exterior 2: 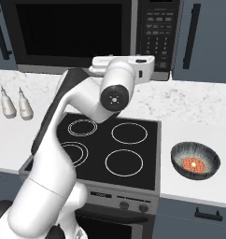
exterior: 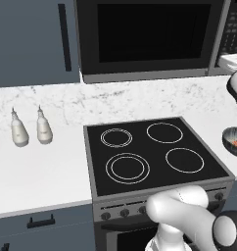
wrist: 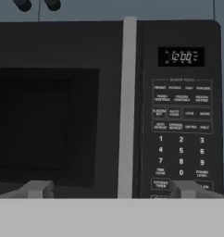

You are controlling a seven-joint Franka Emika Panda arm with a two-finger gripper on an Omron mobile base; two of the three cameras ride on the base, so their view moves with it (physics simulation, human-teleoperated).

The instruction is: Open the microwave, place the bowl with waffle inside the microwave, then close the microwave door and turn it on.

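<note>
The open, empty gripper (wrist: 111, 189) is facing the shut door (wrist: 58, 106), likely stiff and best pulled by its handle (wrist: 127, 106), while the bowl (exterior 2: 195, 160) is sitting on the counter.

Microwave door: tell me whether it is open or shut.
Shut. The microwave door lies flat against the front, its grey handle strip flush beside the keypad, with no interior showing. The fingers hover spread before it.

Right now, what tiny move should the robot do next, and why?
Probably ease the gripper forward to the door handle. The microwave is shut, the open fingers straddle the handle, and the bowl waits on the counter.
</note>
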